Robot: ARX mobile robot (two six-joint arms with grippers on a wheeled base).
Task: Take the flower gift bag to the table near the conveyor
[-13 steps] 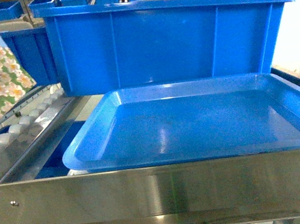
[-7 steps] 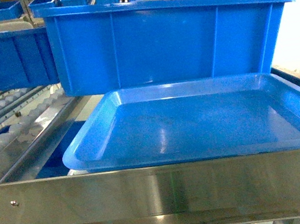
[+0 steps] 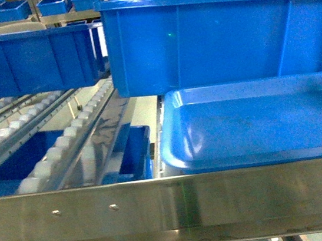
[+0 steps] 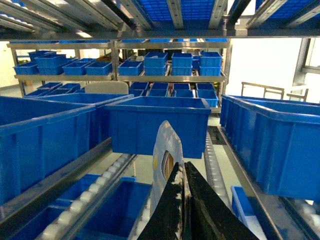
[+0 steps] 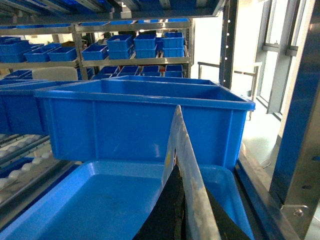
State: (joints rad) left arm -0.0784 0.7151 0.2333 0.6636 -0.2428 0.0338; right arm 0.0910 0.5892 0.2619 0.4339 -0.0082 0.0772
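Head view: a shallow blue tray (image 3: pixel 257 125) lies on the conveyor (image 3: pixel 63 145), whose lanes of small white rollers run to the left of the tray. A brushed steel rail (image 3: pixel 172 208) crosses the frame just in front of the tray. A deep blue bin (image 3: pixel 221 35) stands directly behind the tray, touching or nearly touching its far rim. A second blue bin (image 3: pixel 28 60) sits on the roller lanes to the left of the tray and further back. A lower blue bin (image 3: pixel 132 151) shows beneath the rollers just left of the tray's near corner. Left wrist view: the left gripper (image 4: pixel 183 200) has its black fingers pressed together on the lower edge of a thin pale panel seen nearly edge-on. This is taken here as the flower gift bag (image 4: pixel 165 145), although its printed face is seen only at a steep slant. It is held upright in the air above the roller lanes, left of the tray. Right wrist view: the right gripper (image 5: pixel 175 215) is likewise clamped on a thin pale sheet (image 5: pixel 182 150). The sheet stands upright over the tray's right half, in front of the deep bin. Whether this sheet belongs to the same bag cannot be told.
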